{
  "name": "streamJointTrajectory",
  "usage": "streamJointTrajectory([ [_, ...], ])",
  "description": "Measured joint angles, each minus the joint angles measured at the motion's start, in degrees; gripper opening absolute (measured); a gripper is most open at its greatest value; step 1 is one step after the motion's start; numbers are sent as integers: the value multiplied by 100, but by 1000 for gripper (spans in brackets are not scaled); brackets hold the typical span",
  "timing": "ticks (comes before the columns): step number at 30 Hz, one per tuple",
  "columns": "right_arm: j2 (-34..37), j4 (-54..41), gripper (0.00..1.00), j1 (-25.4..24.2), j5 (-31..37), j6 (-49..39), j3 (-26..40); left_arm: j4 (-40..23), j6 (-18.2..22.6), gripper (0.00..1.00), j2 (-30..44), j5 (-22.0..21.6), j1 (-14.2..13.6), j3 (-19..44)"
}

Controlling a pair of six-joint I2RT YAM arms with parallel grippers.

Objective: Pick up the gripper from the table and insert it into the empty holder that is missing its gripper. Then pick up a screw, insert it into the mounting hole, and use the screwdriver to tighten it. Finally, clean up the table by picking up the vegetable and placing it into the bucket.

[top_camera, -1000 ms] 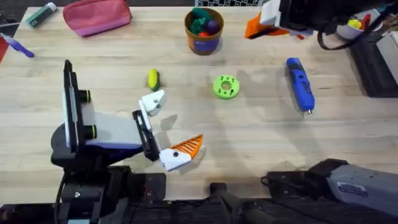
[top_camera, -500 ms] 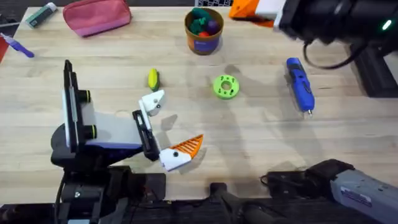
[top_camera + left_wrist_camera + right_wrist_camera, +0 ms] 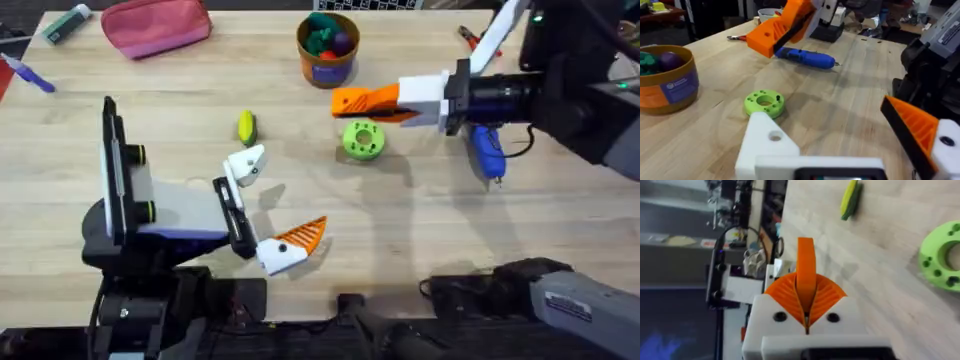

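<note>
My right gripper [image 3: 350, 101] hovers well above the table near the green disc [image 3: 362, 140], pointing at the left arm. It is shut on the gripper [image 3: 806, 267], an orange wedge that sticks out between its ribbed pads. My left gripper [image 3: 272, 205] is held open above the table. One of its fingers is the bare white holder [image 3: 245, 165] with a mounting hole [image 3: 775, 136]; the other carries an orange wedge [image 3: 303, 236]. The blue screwdriver [image 3: 485, 145] lies partly under the right arm. The yellow-green vegetable [image 3: 246, 127] lies left of the disc. The bucket [image 3: 328, 50] stands at the back. A black screw stands in the green disc.
A pink pouch [image 3: 155, 25], a green marker [image 3: 65, 25] and a purple pen [image 3: 25, 72] lie at the back left. Red-handled pliers [image 3: 470, 38] lie at the back right. Bare wood spreads between the disc and the front edge.
My right arm has swung from the far back right edge down and leftward to near the green disc, now covering part of the screwdriver. The left arm has not moved.
</note>
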Motion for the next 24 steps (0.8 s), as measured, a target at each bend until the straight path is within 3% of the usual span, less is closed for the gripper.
streamJointTrajectory([
  [5, 272, 234, 12, 88, -424, -39, -2, -1, 0, 986, 0, 2, 0, 1],
  [9, 317, 1054, 12, 117, -593, 98, -58, -1, 0, 986, 0, 13, 0, 0],
  [15, 343, 2894, 12, 141, -1068, 969, -376, -1, 0, 986, 0, 13, 0, 1],
  [24, 1125, 4122, 12, 158, -1837, 2273, -929, -1, 0, 986, 0, 13, 0, -1],
])
